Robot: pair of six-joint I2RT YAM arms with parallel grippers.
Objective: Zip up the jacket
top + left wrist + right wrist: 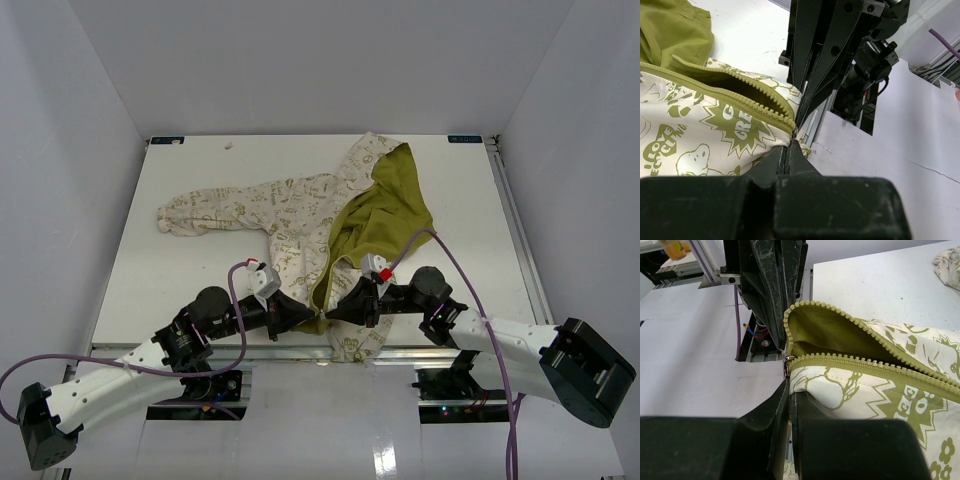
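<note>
A white bench point(180, 270) fills the middle of the overhead view. A cream, green-printed jacket point(300, 215) lies on it, from the centre toward the upper right. One sleeve stretches left, the olive lining is folded open on the right, and the hem reaches the bench's bottom edge. A tiny speck point(230, 146), perhaps lint, sits upper left.

jacket point(300, 215) – soft matt printed cloth, plain lining; zipper teeth point(865, 366) – matt, plastic-looking; table point(160, 270) – smooth, matt.

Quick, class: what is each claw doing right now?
Left claw: closed, pinching the jacket at its bottom edge.
Right claw: closed, pinching the jacket at the zipper end.
</note>
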